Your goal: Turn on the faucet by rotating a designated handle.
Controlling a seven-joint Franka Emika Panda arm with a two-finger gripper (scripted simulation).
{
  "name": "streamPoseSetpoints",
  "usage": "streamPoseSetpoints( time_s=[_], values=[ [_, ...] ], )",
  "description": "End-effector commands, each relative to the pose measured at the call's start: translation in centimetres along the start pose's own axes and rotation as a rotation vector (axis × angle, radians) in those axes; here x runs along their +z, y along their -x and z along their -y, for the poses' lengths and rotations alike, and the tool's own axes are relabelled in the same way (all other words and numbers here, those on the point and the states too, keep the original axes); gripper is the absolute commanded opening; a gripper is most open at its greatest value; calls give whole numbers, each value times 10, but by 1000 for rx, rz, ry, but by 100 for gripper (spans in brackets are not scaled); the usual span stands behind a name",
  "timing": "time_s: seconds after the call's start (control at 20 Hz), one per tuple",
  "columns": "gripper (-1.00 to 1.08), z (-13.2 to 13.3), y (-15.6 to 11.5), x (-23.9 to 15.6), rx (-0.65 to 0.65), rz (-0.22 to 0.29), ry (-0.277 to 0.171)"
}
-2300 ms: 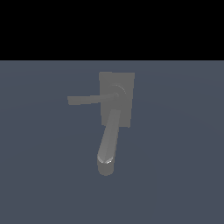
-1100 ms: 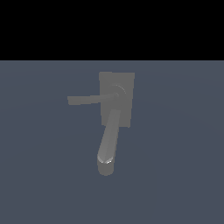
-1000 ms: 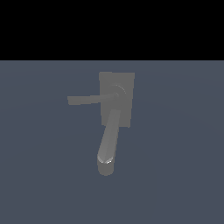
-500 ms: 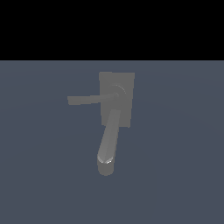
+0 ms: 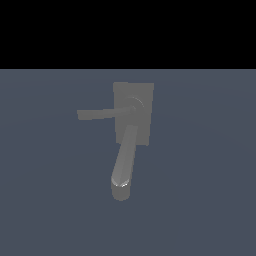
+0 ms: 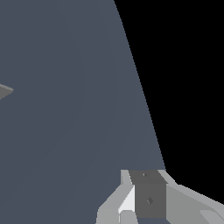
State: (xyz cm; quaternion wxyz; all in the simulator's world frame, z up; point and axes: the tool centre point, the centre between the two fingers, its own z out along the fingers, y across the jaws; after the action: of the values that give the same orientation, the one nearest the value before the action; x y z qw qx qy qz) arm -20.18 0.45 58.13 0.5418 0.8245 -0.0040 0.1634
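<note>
In the wrist view, the tool (image 6: 144, 205) fills the nearest part of the frame: pale grey angular housing with a darker grey rectangular finger (image 6: 148, 194) standing up from it. Only this 1 finger shows clearly, so I cannot tell whether the tool is open or closed. Nothing is seen between its parts. Beyond it lies the bare blue-grey table (image 6: 78, 109), whose edge runs in a long curve against black. At the far edge of that view a small grey pointed tip (image 6: 5, 91) pokes into frame; too little of it shows to say which part of the fixture it is.

In the exterior view the tool does not appear at all. The faucet (image 5: 131, 130) stands alone near the middle of the table (image 5: 200, 175). Nearest the camera is the rounded end of its thick spout (image 5: 123, 167), with a faint highlight on the tip; the tube runs back from there, leaning slightly toward the exterior view's right as it recedes, up to the boxy rectangular base (image 5: 134, 97). On the base sits a small round hub (image 5: 136, 104), and from it the handle (image 5: 102, 113), a thin flat bar, reaches out toward the exterior view's left, nearly level and roughly at right angles to the spout. Its free end is square-cut and well apart from the spout tip. Behind the table's far edge everything is black.
</note>
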Motion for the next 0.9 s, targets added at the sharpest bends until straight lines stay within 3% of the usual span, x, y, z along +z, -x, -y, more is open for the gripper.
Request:
streamPoseSetpoints(
  time_s=[0.0,0.45,0.85],
  values=[
    [-100,-2,-10,-11,-20,-40,100],
    [-100,12,-50,-52,-133,-184,435],
    [-100,54,-86,-83,-289,-314,699]
  ],
)
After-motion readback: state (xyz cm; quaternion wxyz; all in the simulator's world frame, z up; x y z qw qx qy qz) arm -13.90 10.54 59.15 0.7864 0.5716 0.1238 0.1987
